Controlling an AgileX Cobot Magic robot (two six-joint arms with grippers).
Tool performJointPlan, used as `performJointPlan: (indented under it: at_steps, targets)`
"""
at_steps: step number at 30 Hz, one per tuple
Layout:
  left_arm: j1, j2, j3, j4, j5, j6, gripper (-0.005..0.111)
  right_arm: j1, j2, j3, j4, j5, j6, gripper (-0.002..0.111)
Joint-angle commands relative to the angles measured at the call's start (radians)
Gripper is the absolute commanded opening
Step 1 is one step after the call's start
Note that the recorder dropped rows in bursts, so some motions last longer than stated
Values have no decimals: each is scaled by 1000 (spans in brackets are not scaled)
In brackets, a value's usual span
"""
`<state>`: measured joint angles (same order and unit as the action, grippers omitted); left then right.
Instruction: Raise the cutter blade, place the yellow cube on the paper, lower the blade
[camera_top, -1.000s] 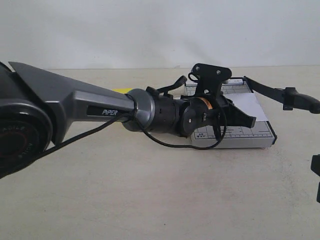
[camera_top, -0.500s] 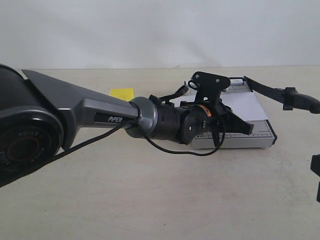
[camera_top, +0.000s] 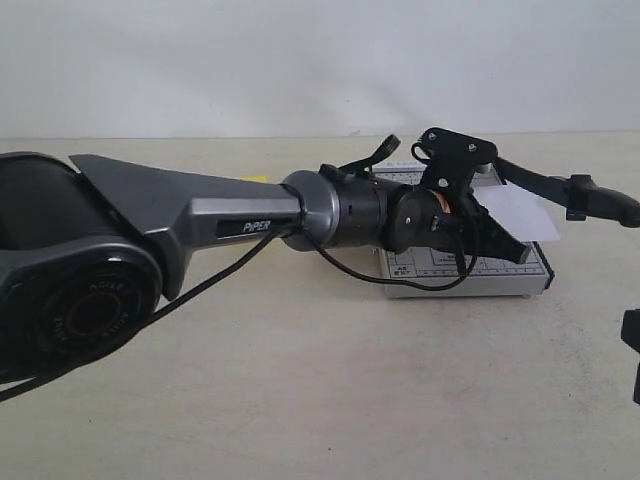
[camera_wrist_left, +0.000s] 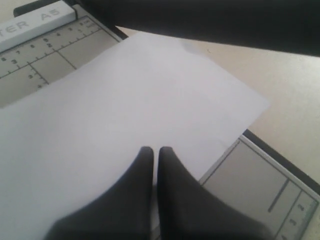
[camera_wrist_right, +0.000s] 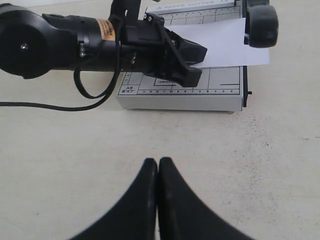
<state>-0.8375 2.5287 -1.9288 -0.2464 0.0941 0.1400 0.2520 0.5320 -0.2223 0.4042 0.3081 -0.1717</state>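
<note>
The left claw (camera_wrist_left: 152, 150), pressed together, sits low over the paper (camera_wrist_left: 125, 100) spread beneath it on the trimmer board (camera_wrist_left: 250, 180), with the cutter blade (camera_top: 560, 186) raised just beyond, while the right claw (camera_wrist_right: 158, 161), likewise pressed together, hovers above the tabletop (camera_wrist_right: 260, 165).

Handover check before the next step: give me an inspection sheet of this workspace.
Surface: beige table, faintly speckled.
Job's things: blade raised; paper on the board, one end past its edge; cube mostly hidden behind the left arm, not on the paper.
Clutter: nothing seen.
Grippers: left gripper fingers shut, over the paper; right gripper fingers shut, empty, above the table.
Cables: black cable loops below the left arm's wrist, across the board's front.
Surroundings: plain white wall.
</note>
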Motion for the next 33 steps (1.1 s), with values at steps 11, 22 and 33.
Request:
performJointPlan:
  at_steps: [11,22,33]
  targets:
    - [-21,48,-27,-8,53,2,5,-2,2,2,2,-2,0,0]
    - [-21,-17,-27,-8,-54,-11,5,-2,2,2,5,-2,2,0]
    - [-21,-171,-3,-26,-18,-96,5,-2,2,2,4,-4,2,0]
